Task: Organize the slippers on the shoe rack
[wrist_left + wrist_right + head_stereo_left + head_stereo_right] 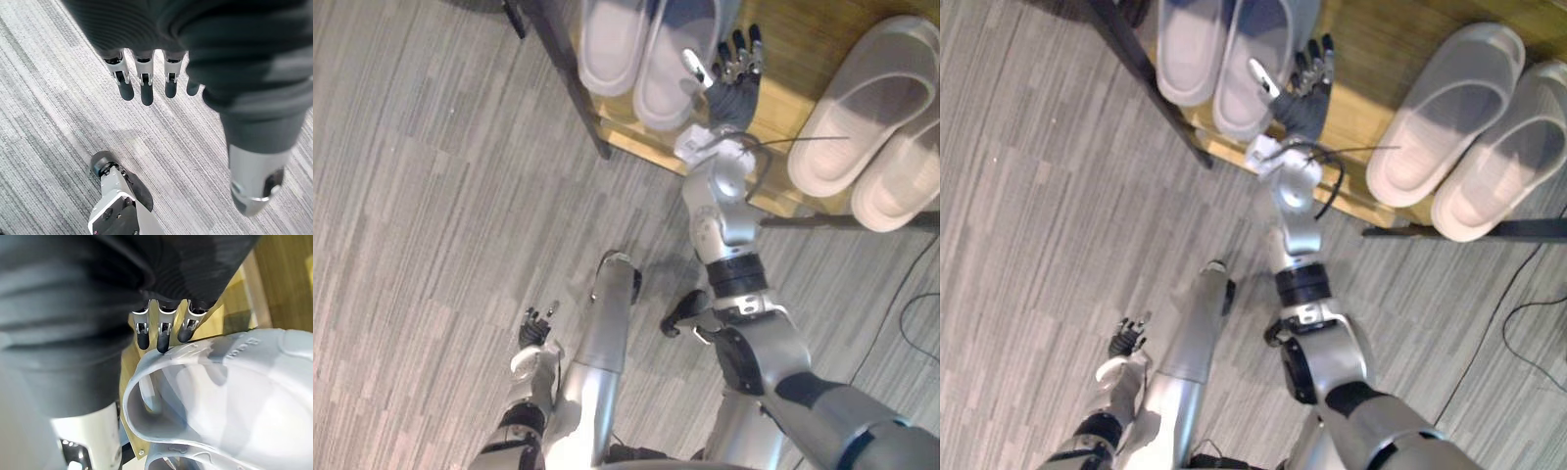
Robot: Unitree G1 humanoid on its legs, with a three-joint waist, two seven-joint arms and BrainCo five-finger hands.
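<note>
A pale grey pair of slippers stands side by side on the wooden shoe rack shelf (803, 39), the left one (612, 44) against the right one (668, 73). My right hand (736, 83) hovers over the shelf just to the right of that pair, open, fingers straight. In the right wrist view its fingertips (163, 340) are clear of the nearer cream slipper (234, 396). A second, cream pair (867, 103) sits further right on the shelf, its outer slipper (906, 176) near the front edge. My left hand (536, 333) hangs low over the floor, open and holding nothing.
The rack's dark metal frame (573, 83) runs along the shelf's left side, and a dark bar (842, 222) crosses below the cream pair. Grey striped carpet (58, 122) covers the floor to the left and in front of the rack.
</note>
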